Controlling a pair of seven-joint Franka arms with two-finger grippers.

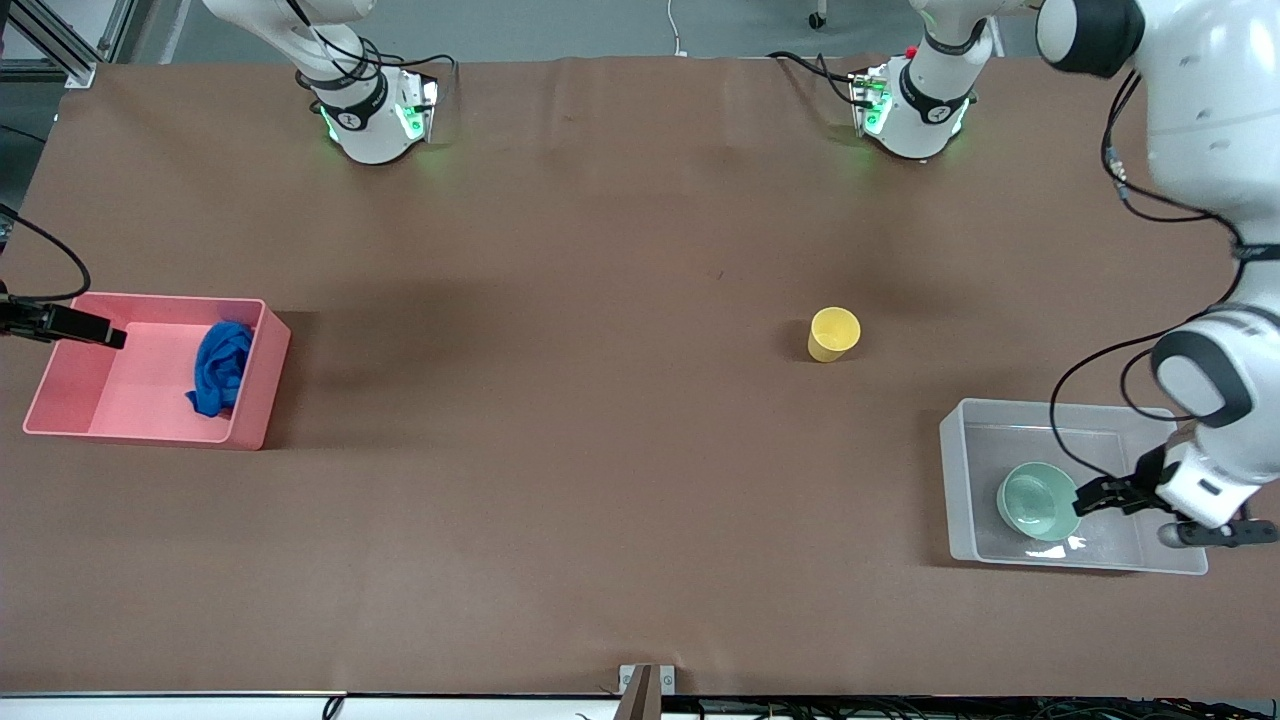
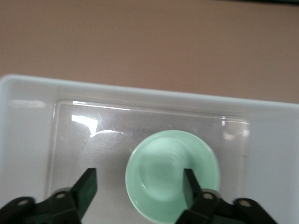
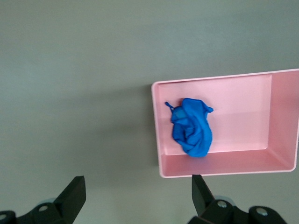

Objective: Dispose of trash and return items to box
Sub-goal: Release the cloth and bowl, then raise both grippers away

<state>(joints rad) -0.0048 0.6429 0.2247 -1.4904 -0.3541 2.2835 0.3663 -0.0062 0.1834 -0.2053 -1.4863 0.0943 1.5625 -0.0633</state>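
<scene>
Mint-green bowl (image 1: pixel 1038 500) rests in the clear box (image 1: pixel 958 480), left pincer (image 1: pixel 1085 497) open over it (right pincer (image 3: pixel 135 196) open above pink bin (image 1: pixel 250 400)); next, fetch yellow cup (image 1: pixel 832 334).

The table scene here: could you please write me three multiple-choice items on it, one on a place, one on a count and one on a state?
1. Where is the blue cloth?
A. in the pink bin
B. in the clear box
C. on the bare table

2. How many items lie in the clear box?
A. none
B. one
C. two

3. How is the left gripper?
A. shut on the yellow cup
B. shut on the green bowl
C. open over the box

Key: 1 A, it lies against the bin's wall; 2 B, only the bowl, the cup stands on the table; 3 C, its fingers are spread.
</scene>
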